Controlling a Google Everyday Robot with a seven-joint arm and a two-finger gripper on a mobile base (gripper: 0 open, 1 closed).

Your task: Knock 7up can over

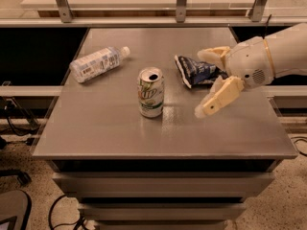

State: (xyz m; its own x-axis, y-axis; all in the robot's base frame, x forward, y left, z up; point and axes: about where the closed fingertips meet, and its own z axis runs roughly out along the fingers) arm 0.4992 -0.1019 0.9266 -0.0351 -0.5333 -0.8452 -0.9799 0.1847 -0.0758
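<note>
The 7up can [151, 92] stands upright near the middle of the grey table [110, 133], white and green with an open silver top. My gripper [201, 84] reaches in from the right, a little above the table and to the right of the can, clear of it. Its two cream fingers [218, 97] are spread wide apart and hold nothing. The upper finger hangs over the snack bag.
A clear plastic bottle [97, 63] with a white label lies on its side at the back left. A dark blue snack bag [197, 72] lies at the back right, partly behind my gripper. A railing with metal posts [181, 1] runs behind the table.
</note>
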